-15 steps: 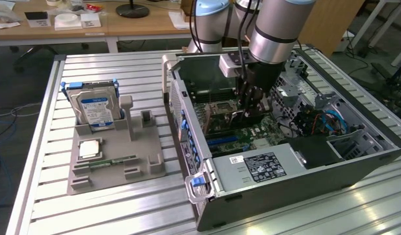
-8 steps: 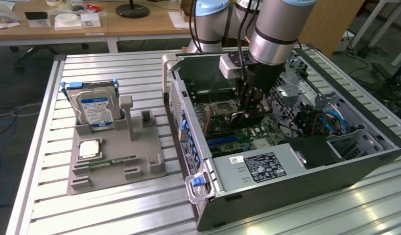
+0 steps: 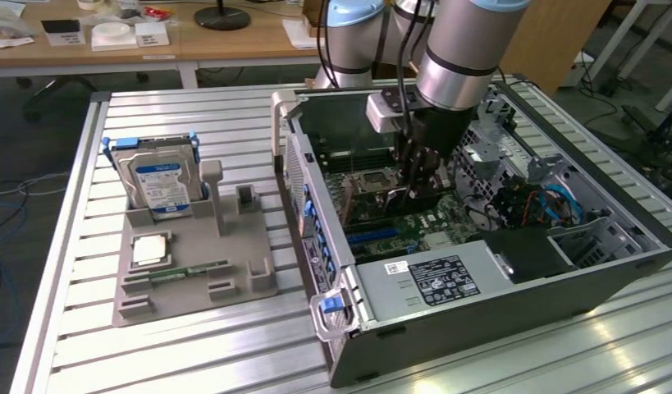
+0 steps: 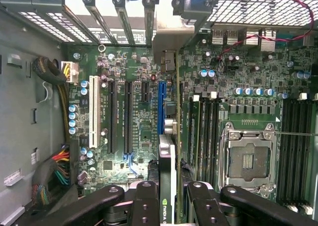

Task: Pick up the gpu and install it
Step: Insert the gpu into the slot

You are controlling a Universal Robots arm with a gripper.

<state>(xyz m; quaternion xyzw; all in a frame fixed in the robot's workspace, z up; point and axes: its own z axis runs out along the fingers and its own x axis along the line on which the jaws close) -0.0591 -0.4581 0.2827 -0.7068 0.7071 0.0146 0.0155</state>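
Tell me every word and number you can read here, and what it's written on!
Only one word here can be read clearly.
gpu, gripped in the pincer: a green logo, letters reading "NVIDIA".
hard drive: blue-white label, print blurred.
big black sticker: white print, too small to read.
motherboard: tiny white markings, unreadable.
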